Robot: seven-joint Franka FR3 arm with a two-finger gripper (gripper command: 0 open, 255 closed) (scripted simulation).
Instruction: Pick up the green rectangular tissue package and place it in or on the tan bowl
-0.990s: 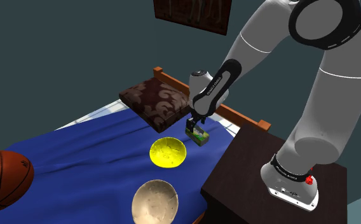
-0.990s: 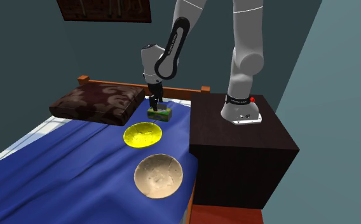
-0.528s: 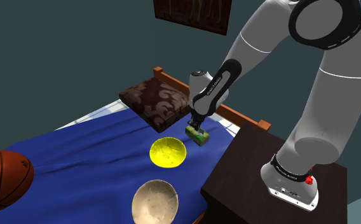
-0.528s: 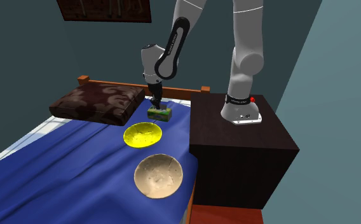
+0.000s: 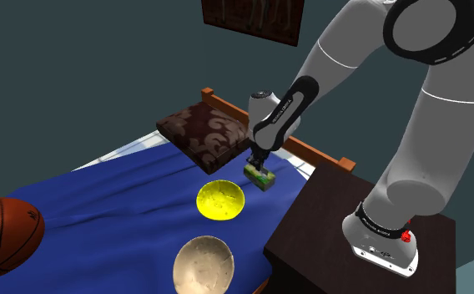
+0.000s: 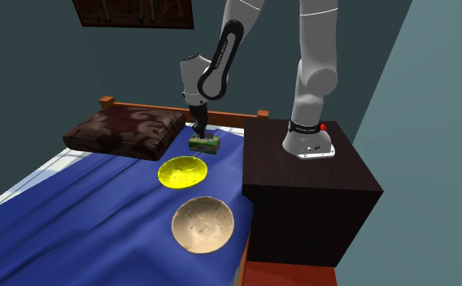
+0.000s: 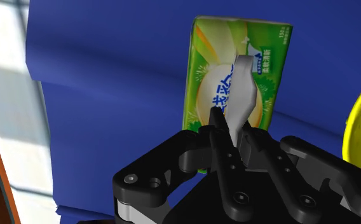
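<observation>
End effector (image 7: 232,127) clamped on top of green tissue package (image 7: 208,70), directly beneath.

The tissue package (image 7: 204,83) is green with pale print. Beside the yellow bowl (image 5: 220,200), the tan bowl (image 5: 203,266) is speckled. The bedspread (image 5: 118,200) is deep blue, the pillow (image 5: 204,132) dark brown with paler swirls, and the basketball (image 5: 6,235) orange-brown with black lines.

Shoulder view peers down from beside the stand (image 5: 327,225); second exterior view looks up the blue bed (image 6: 99,203) from farther back; both share it; wrist view, close above the green package (image 7: 204,70).
</observation>
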